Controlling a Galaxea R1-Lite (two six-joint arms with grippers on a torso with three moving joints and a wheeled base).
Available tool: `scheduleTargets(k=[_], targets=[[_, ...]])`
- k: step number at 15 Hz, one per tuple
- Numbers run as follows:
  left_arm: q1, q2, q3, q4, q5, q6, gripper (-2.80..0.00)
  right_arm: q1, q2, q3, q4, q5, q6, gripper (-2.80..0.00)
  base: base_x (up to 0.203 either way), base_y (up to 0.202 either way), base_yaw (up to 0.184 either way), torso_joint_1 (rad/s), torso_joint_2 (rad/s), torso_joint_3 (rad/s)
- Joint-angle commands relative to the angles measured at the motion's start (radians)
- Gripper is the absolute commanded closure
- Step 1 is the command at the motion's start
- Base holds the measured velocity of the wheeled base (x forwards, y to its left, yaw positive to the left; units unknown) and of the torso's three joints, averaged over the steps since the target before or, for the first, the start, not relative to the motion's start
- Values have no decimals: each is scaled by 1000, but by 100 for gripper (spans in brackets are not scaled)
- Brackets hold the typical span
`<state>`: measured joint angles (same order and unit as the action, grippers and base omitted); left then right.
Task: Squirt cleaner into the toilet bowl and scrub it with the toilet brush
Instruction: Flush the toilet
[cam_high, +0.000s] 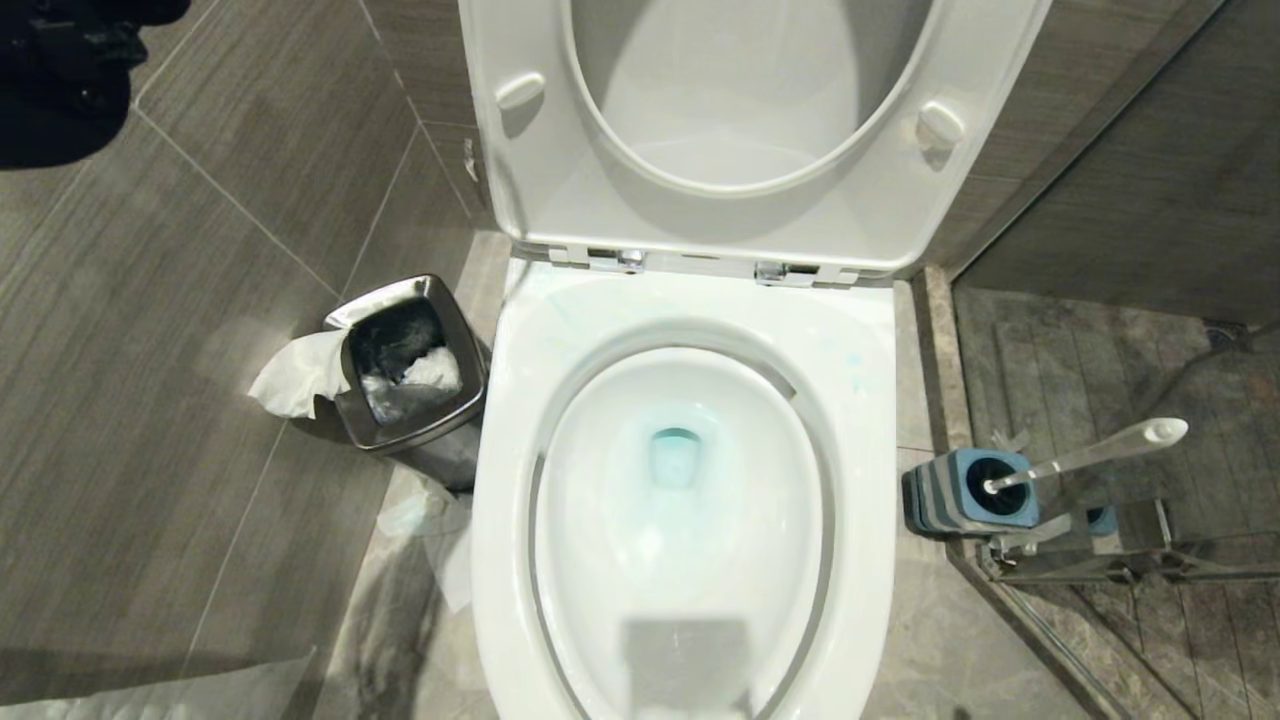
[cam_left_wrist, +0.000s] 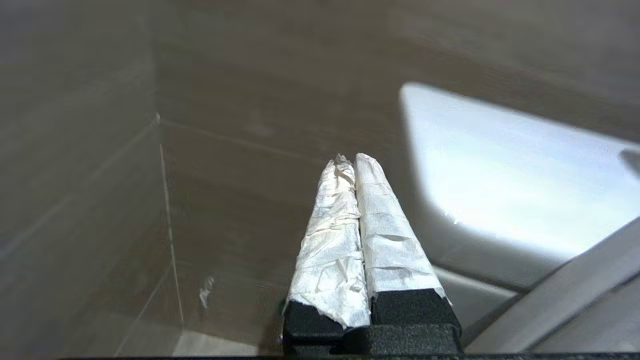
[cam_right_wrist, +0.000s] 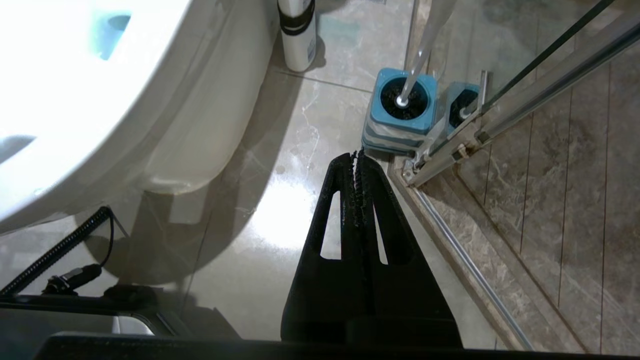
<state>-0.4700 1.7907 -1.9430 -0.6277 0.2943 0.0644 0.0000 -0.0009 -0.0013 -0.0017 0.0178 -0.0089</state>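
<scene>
Grey wall tiles face the raised left pincer (cam_left_wrist: 350, 160), tips together; right pincer (cam_right_wrist: 356, 157) likewise, perhaps low

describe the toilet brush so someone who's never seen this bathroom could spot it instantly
Start at the white toilet bowl and look to the robot's right, at the floor by the glass shower door. There stands the toilet brush: a thin white handle with a rounded tip, leaning out of a square blue-and-grey ribbed holder. The steel waste bin on the bowl's other side has no handle.
</scene>
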Motion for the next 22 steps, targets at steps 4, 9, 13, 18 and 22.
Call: scheduleTargets(k=[4, 9, 13, 18, 22], targets=[[-30, 7, 1, -3, 2, 2, 0, 0, 1, 0, 0, 1, 0, 0, 0, 0, 0, 4, 2, -179], [-30, -5, 1, -4, 2, 0, 0, 0, 1, 0, 0, 1, 0, 0, 0, 0, 0, 1, 3, -44], [-32, -2, 2, -9, -3, 0, 0, 0, 1, 0, 0, 1, 0, 0, 0, 0, 0, 0, 0, 0], [-35, 49, 2, -149, -9, 0, 0, 0, 1, 0, 0, 1, 0, 0, 0, 0, 0, 0, 0, 0], [-44, 62, 2, -149, -10, 0, 0, 0, 1, 0, 0, 1, 0, 0, 0, 0, 0, 0, 0, 0]])
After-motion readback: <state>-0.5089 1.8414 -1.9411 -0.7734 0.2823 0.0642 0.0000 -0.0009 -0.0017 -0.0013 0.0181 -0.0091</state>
